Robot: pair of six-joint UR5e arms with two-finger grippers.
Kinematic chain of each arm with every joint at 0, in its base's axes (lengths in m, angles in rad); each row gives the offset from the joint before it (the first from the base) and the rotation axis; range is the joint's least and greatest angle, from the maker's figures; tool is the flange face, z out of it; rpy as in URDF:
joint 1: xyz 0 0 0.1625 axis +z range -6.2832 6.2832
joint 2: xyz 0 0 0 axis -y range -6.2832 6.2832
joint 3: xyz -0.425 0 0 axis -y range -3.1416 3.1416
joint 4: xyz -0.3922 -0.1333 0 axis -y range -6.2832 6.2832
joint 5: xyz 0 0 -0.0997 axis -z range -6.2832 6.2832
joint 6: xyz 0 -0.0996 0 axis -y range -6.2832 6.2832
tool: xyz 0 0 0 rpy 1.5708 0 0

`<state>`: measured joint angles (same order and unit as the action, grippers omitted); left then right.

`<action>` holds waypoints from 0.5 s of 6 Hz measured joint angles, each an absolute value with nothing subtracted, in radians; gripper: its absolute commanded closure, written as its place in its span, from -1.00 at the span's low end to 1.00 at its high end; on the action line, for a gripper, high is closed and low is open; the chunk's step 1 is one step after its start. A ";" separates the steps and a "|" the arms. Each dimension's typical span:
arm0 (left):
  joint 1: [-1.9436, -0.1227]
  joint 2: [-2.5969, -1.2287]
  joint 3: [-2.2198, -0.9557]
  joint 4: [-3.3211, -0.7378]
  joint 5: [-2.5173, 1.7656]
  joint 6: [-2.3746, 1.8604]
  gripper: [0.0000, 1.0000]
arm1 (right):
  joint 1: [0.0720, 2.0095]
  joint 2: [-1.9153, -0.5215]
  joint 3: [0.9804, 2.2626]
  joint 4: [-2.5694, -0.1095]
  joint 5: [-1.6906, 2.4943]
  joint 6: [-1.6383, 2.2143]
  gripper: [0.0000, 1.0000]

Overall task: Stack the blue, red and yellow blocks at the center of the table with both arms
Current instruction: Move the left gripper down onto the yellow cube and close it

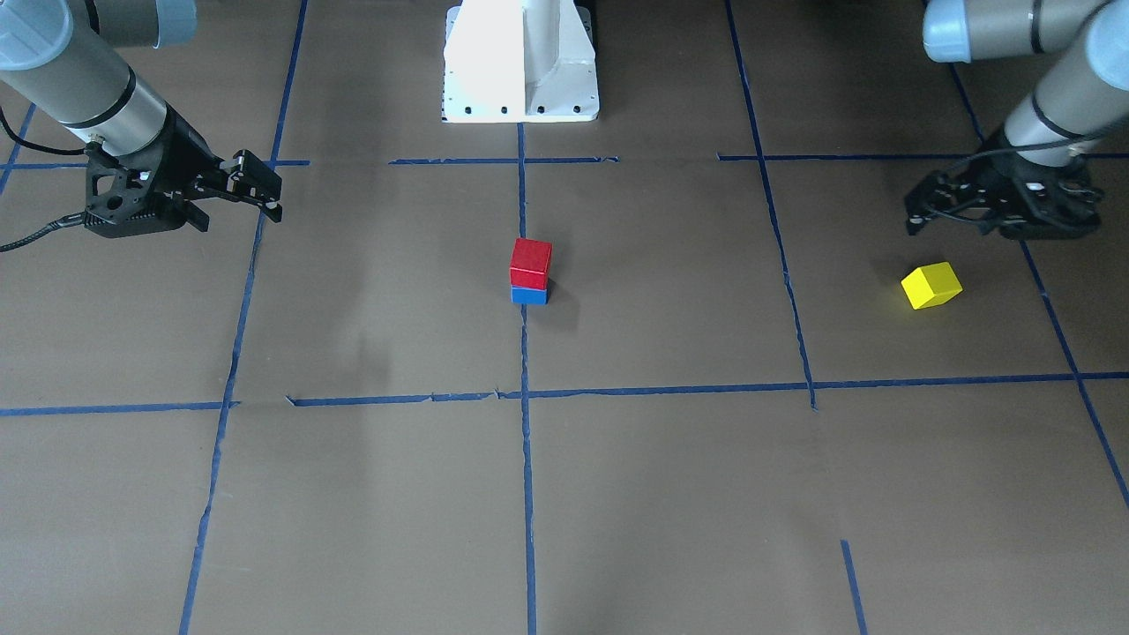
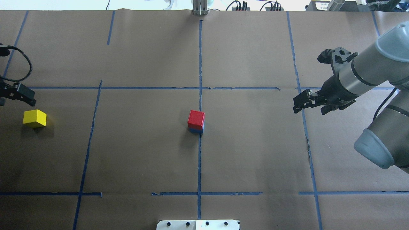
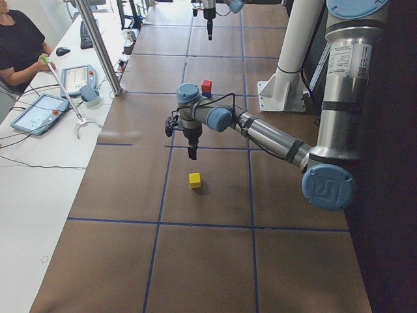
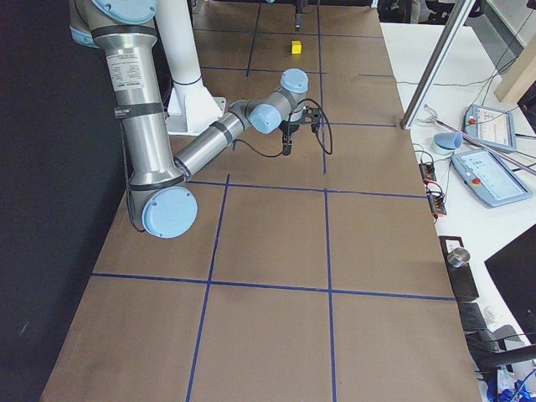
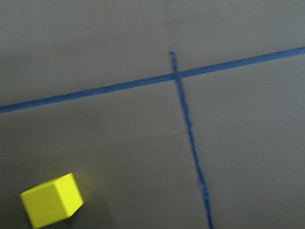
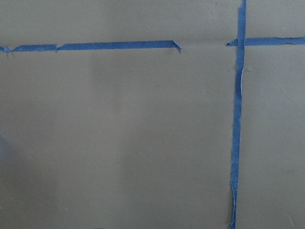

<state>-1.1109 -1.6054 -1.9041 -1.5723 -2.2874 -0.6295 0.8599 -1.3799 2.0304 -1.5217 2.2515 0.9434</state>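
A red block sits on a blue block at the table's centre; the pair also shows in the overhead view. A yellow block lies alone on my left side and shows low left in the left wrist view. My left gripper hovers just behind and above the yellow block. It looks open and empty. My right gripper hangs open and empty far out on my right side, well away from the stack.
The table is brown paper with a grid of blue tape lines. The white robot base stands at the table's near-robot edge. A side bench with tablets and an operator is beyond the far edge.
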 measured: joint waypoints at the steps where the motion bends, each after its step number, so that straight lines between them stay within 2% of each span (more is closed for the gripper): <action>1: -1.142 -1.605 -1.834 -1.604 -2.348 -0.664 -1.00 | 0.859 -1.379 2.031 -1.522 2.251 0.944 -1.00; 3: -1.150 -1.616 -1.650 -1.807 -2.377 -0.777 -1.00 | 0.858 -1.376 2.030 -1.522 2.250 0.944 -1.00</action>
<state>-1.1500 -1.6164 -1.6499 -1.8068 -2.3769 -0.7768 0.8584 -1.3760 2.0300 -1.5217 2.2504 0.9440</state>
